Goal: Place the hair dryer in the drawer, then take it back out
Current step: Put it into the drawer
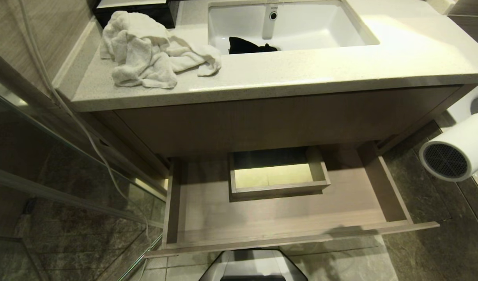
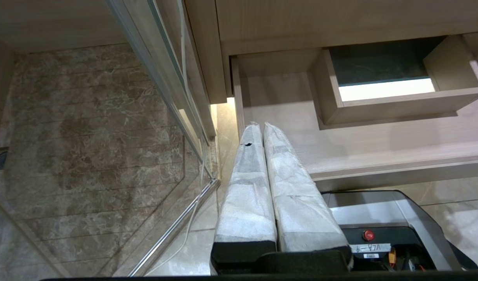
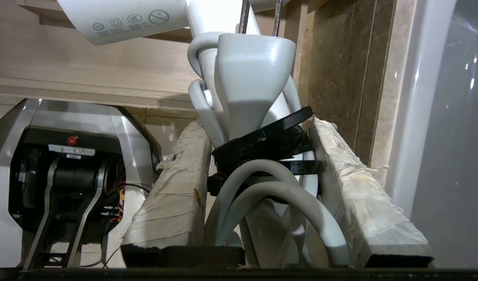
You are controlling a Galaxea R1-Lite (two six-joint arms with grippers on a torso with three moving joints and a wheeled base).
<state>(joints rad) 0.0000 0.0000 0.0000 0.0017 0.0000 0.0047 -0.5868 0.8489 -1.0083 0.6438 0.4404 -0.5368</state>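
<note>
White plastic hair dryer (image 1: 457, 150) at the right edge of the head view, held in the air beside the vanity, to the right of the drawer and outside it, grey mesh grille facing the camera. Clamped by the right gripper (image 3: 258, 156): in the right wrist view, two tape-wrapped fingers (image 3: 176, 183) pressed against either side of the handle, where the white cord (image 3: 270, 195) is coiled and bound with black straps (image 3: 266, 144). Barrel pointing off to one side above the fingers, printed marks on its shell.

Beige wood-grain drawer (image 1: 285, 218) pulled fully out below the countertop (image 1: 301, 74), pale floor bare, boxed rectangular cut-out (image 1: 278, 173) at the back middle. No label readable on the front edge from here, possibly hidden by the angle.

Left gripper (image 2: 261, 127) parked low in front of the drawer's left front corner, padded fingers (image 2: 289, 183) pressed together side by side, gripping nothing.

Crumpled white towel (image 1: 149, 50) on the left of the countertop. Something dark and black (image 1: 248, 46) in the white sink (image 1: 340, 27). Glass shower panel (image 1: 67, 168) at left, thin white cable (image 1: 83, 128) running down along it. Marble-patterned floor tiles (image 1: 426, 203) below, top of the robot's base (image 1: 254, 265) just in front of the drawer.
</note>
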